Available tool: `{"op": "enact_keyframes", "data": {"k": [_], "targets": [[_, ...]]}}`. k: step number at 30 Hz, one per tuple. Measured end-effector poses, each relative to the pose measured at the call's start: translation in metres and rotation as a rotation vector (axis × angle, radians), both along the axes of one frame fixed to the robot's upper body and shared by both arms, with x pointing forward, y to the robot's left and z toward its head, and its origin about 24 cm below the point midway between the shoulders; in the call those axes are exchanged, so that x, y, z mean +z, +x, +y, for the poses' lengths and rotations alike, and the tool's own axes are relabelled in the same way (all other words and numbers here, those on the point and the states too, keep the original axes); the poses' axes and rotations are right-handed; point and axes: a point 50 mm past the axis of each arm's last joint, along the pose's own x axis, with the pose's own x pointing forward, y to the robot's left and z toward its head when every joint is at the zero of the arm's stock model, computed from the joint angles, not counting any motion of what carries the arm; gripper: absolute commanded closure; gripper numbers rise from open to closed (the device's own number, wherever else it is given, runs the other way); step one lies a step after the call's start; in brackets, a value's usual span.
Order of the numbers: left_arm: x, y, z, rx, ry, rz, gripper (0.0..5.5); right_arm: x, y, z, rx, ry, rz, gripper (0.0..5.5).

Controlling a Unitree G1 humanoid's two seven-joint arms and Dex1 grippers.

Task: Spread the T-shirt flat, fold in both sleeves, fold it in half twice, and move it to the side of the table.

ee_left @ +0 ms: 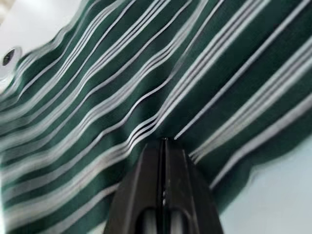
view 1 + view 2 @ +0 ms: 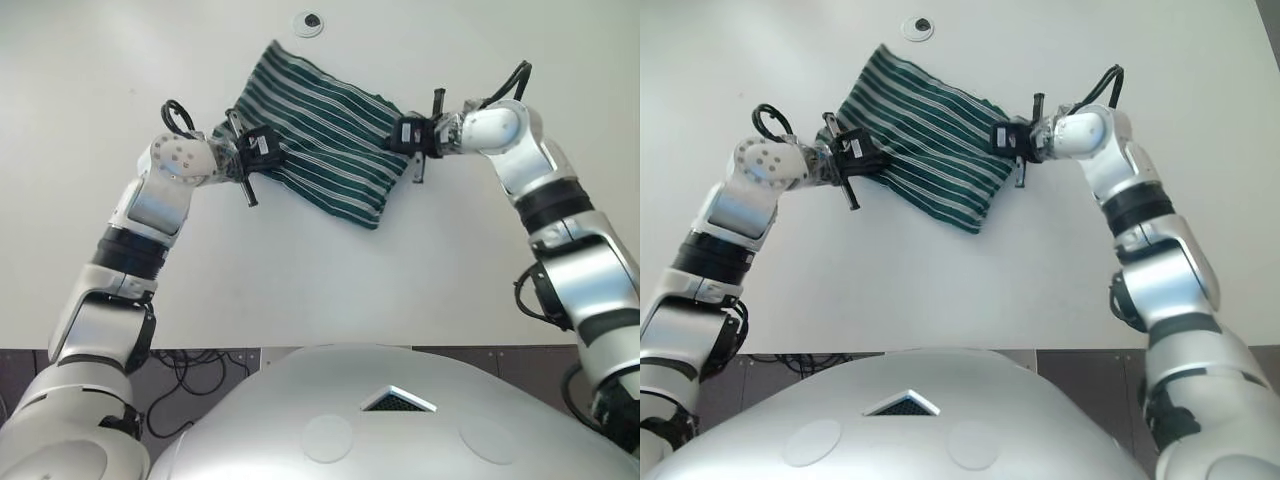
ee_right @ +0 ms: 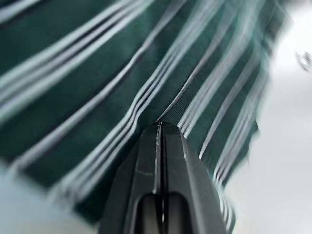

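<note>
2 pinches: my left fingers (image 1: pixel 146 190) and right fingers (image 3: pixel 141 185) clamp opposite edges of the green-and-white striped fabric T-shirt (image 2: pixel 325 130) (folded over) at the white surface (image 2: pixel 300 270).

T-shirt (image 2: pixel 320 130) lies on the table (image 2: pixel 300 270) between left gripper (image 2: pixel 272 150) and right gripper (image 2: pixel 398 133), touching both. A round port (image 2: pixel 309 23) sits beyond them.

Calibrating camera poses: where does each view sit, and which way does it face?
Left eye view: head, facing forward-down at the T-shirt on the table; left arm and right arm show.
Right eye view: beside it, same scene.
Left wrist view: along left gripper, shut on T-shirt.
Right wrist view: along right gripper, likewise.
All share the T-shirt.
</note>
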Motion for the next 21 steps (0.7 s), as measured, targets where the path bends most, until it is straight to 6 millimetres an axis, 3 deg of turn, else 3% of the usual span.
{"op": "enact_keyframes", "data": {"k": [3,7,11,13,16,18,21], "targets": [[0.000,0.023,0.003,0.037,0.080,-0.064,5.47,-0.001,-0.031,0.020,0.046,0.107,0.173,5.50],[-0.002,0.045,-0.029,0.041,0.054,-0.152,5.47,-0.002,-0.041,0.045,0.000,0.211,0.296,5.50],[-0.001,0.045,-0.027,0.050,-0.012,-0.183,5.47,0.002,-0.034,0.036,-0.174,0.306,0.316,5.50],[0.005,0.041,-0.019,0.067,-0.077,-0.221,5.50,0.010,-0.027,0.030,-0.273,0.401,0.319,5.13],[0.015,0.024,0.007,0.075,-0.119,-0.291,5.19,0.027,-0.018,0.008,-0.388,0.490,0.270,4.64],[0.017,-0.002,0.028,0.027,-0.074,-0.336,4.91,0.034,-0.027,-0.009,-0.367,0.472,0.205,4.34],[0.008,-0.055,0.060,-0.072,0.071,-0.313,4.37,0.030,-0.058,-0.045,-0.299,0.338,0.142,3.74]]}}
